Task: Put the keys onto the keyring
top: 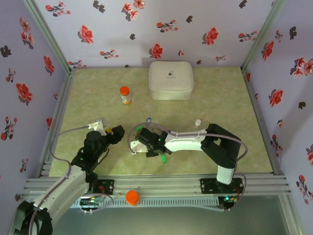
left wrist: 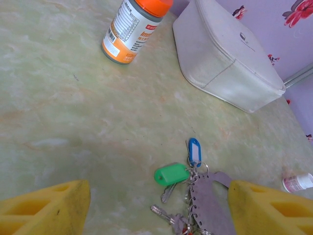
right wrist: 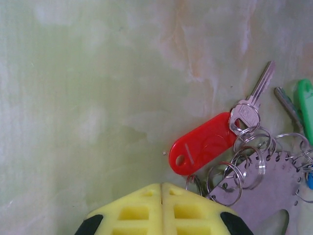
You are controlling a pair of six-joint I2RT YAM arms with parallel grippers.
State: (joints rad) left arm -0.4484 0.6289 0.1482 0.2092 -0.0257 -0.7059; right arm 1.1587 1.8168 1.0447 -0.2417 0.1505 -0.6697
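Keys [right wrist: 255,96] are lying in one loose bunch towards the front of the green marbled table [top: 88,98]. Two silver ones are showing plainly in the right wrist view, both lying flat with their blades pointing away from the fingers. Small split rings are crowding together around them, too tangled to count, along the holed edge of the keyring [right wrist: 266,193], which is showing here as a flat grey metal plate pierced with a row of small holes. Four plastic tags are lying in the bunch: one red tag [right wrist: 201,145] meeting the bow of the nearer key, two green tags [left wrist: 171,174] and one blue tag [left wrist: 194,150]. The right gripper [right wrist: 161,190] is hovering just beside the red tag, its two yellow fingers pressing flat against each other with nothing showing between them. The left gripper [left wrist: 159,196] is standing with its two yellow fingers [left wrist: 46,205] spread wide and gripping nothing, the bunch lying on the table between and just ahead of them. Farther back, one orange-capped bottle [left wrist: 131,30] is standing well apart from the bunch and one white case [left wrist: 225,58] is sitting to its right. One small white vial [left wrist: 298,182] is resting near the bunch's right side.
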